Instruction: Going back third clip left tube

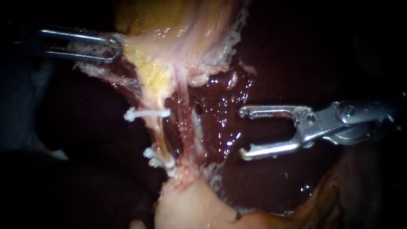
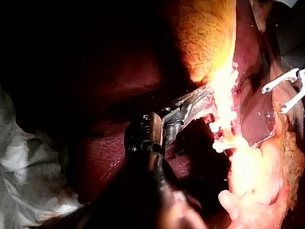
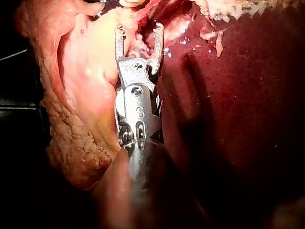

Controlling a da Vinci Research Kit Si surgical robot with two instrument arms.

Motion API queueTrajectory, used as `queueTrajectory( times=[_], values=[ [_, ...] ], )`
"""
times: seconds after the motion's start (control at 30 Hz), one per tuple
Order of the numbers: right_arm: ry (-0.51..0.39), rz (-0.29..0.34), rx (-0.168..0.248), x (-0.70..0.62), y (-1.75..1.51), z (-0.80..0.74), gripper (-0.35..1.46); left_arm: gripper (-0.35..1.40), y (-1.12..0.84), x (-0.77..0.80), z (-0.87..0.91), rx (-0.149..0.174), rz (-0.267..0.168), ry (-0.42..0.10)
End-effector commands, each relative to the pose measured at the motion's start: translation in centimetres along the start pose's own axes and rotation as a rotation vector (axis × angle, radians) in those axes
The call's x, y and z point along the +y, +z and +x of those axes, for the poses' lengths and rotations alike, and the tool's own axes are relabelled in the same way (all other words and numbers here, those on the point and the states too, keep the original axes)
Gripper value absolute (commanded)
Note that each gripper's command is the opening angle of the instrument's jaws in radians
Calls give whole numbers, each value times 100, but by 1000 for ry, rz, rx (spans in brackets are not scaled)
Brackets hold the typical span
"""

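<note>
The left tube (image 1: 157, 127) runs down from the gallbladder (image 1: 178, 25), pale and yellowish. It carries one white clip (image 1: 146, 113) higher up and two more clips (image 1: 159, 160) close together lower down. My right instrument (image 1: 243, 132) stands to the right of both tubes, apart from them, jaws open and holding nothing. The right wrist view shows the same open jaws (image 3: 139, 29) ahead of pale tissue. My left instrument (image 1: 111, 47) is shut on gallbladder tissue at the upper left and holds it taut; its jaws (image 2: 200, 101) also show in the left wrist view.
A thinner reddish right tube (image 1: 185, 127) runs beside the left one. Glossy raw red tissue (image 1: 222, 106) lies between the tubes and my right instrument. Dark liver (image 3: 238, 119) lies alongside my right instrument. A pale lump of tissue (image 1: 190, 208) sits below the clips.
</note>
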Motion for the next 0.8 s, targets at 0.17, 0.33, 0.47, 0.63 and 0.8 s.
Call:
queueTrajectory(
  times=[0.17,0.33,0.47,0.63,0.8],
  values=[
    [0,1,0,0,0,0,50,-35,16,-5,-5,6,11,3],
    [0,1,0,0,0,0,50,-35,33,-7,-10,9,14,6],
    [0,1,0,0,-1,0,50,-35,45,-9,-13,6,9,9],
    [0,1,0,-1,-1,0,50,-35,50,-10,-16,7,5,12],
    [0,1,0,-1,-1,0,50,-35,49,-10,-16,6,4,12]
  ],
)
